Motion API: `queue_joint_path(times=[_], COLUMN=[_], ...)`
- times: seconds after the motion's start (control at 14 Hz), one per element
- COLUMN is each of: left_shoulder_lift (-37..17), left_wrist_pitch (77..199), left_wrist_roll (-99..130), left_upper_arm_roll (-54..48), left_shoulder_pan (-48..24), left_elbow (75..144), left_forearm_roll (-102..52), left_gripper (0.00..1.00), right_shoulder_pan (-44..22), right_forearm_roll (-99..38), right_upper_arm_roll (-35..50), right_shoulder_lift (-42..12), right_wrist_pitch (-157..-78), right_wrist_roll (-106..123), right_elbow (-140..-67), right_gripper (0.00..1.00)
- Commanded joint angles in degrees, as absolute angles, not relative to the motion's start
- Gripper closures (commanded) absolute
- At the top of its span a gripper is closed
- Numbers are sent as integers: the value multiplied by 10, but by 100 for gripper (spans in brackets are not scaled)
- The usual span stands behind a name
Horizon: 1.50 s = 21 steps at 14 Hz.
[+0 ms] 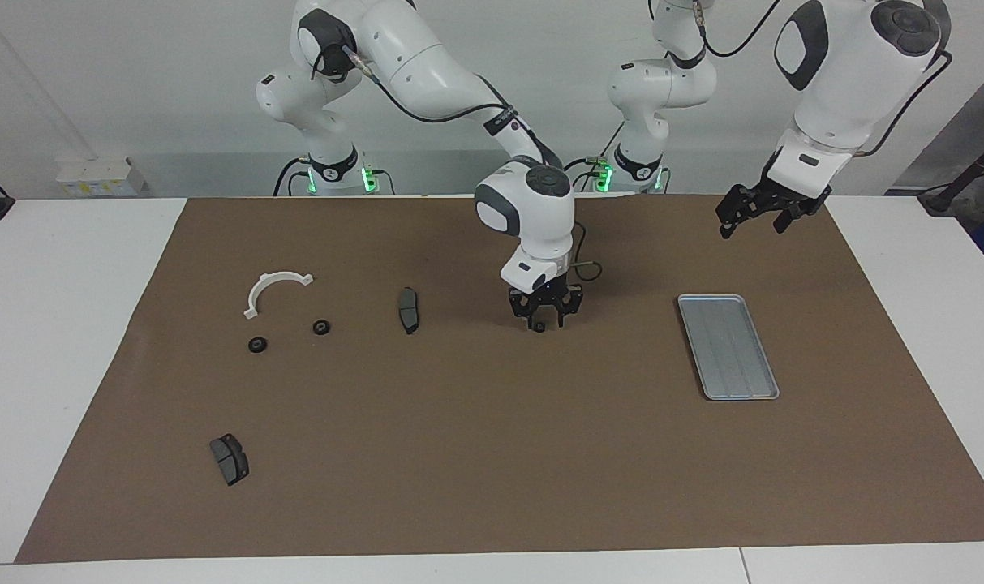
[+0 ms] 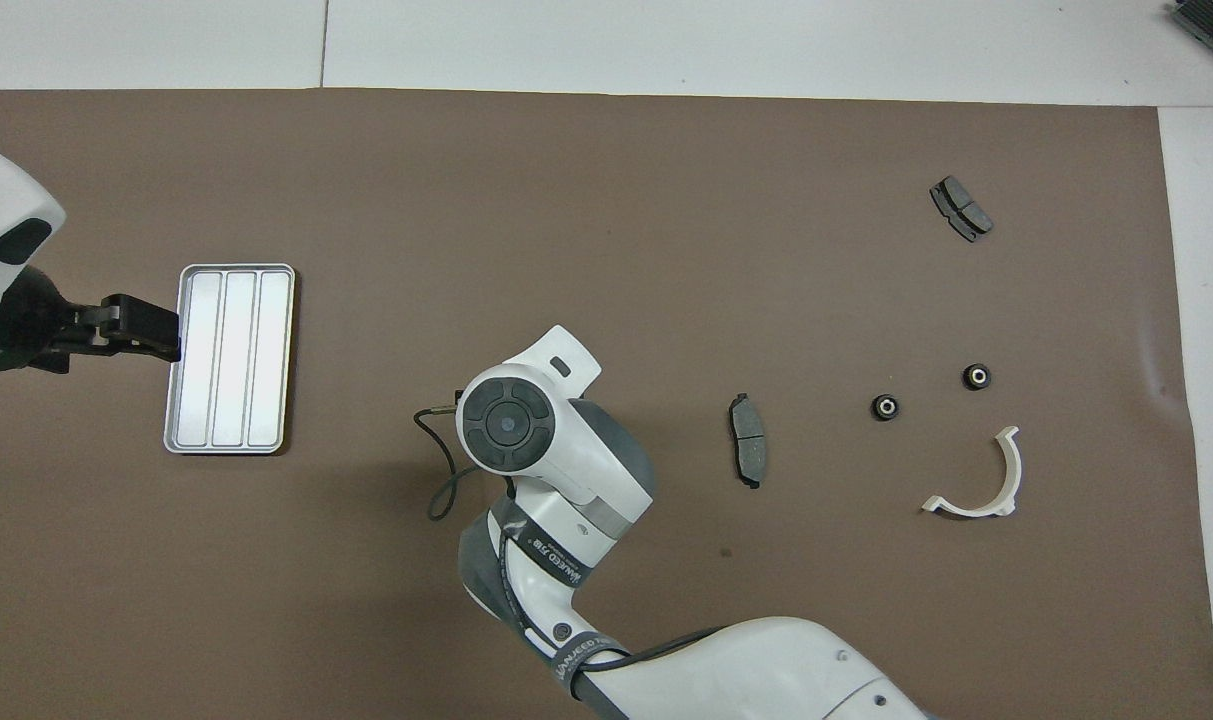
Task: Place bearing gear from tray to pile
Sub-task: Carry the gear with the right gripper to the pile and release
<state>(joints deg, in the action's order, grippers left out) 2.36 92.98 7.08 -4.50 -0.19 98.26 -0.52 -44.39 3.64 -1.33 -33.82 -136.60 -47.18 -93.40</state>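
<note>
My right gripper [image 1: 542,323] is low over the middle of the brown mat, between the tray and the pile, closing on a small dark bearing gear [image 1: 539,327]. The overhead view hides it under the arm's wrist. The silver ribbed tray [image 1: 728,349] lies toward the left arm's end and holds nothing; it also shows in the overhead view [image 2: 230,358]. The pile lies toward the right arm's end: a white half-ring bracket [image 1: 258,290], two dark brake pads [image 1: 409,309] [image 1: 229,459] and two bearing gears [image 1: 257,344] [image 1: 321,327]. My left gripper [image 1: 755,221] waits open in the air beside the tray.
The brown mat [image 1: 492,454] covers most of the white table. A thin cable loop [image 2: 436,490] hangs by the right wrist. In the overhead view the gears [image 2: 886,407] [image 2: 978,377] lie between the bracket [image 2: 1009,475] and the farther brake pad [image 2: 961,208].
</note>
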Motion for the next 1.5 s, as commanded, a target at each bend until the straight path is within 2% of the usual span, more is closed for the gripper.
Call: queue_joint_path(times=[0.0, 0.07, 0.21, 0.36, 0.5, 0.64, 0.78, 1.0, 1.21, 1.42], left_shoulder_lift=[40, 41, 41, 41, 41, 41, 41, 41, 41, 41], left_wrist_pitch=[940, 940, 940, 940, 940, 940, 940, 940, 940, 940], left_wrist_roll=[68, 68, 68, 68, 68, 68, 68, 68, 68, 68], left_upper_arm_roll=[-36, -34, -34, -34, -35, -35, -35, -35, -35, -35], left_shoulder_pan=[2, 7, 15, 15, 14, 15, 15, 14, 15, 15], left_elbow=[1002, 1002, 1002, 1002, 1002, 1002, 1002, 1002, 1002, 1002], left_forearm_roll=[2, 2, 2, 2, 2, 2, 2, 2, 2, 2], left_gripper=[0, 0, 0, 0, 0, 0, 0, 0, 0, 0], right_shoulder_pan=[-442, -442, -442, -446, -446, -439, -422, -372, -292, -220], right_forearm_roll=[44, 44, 44, 43, 47, 47, 50, 49, 48, 44], right_upper_arm_roll=[-12, -12, -12, -13, -14, -17, -19, -18, -18, -18], right_shoulder_lift=[-333, -333, -333, -331, -331, -324, -294, -233, -187, -181], right_wrist_pitch=[-1387, -1387, -1379, -1375, -1354, -1350, -1347, -1355, -1358, -1356], right_wrist_roll=[-479, -480, -481, -484, -486, -482, -479, -434, -347, -257], right_elbow=[-957, -956, -949, -947, -933, -931, -939, -1002, -1048, -1057], right_gripper=[41, 43, 55, 80, 99, 100, 100, 100, 100, 100])
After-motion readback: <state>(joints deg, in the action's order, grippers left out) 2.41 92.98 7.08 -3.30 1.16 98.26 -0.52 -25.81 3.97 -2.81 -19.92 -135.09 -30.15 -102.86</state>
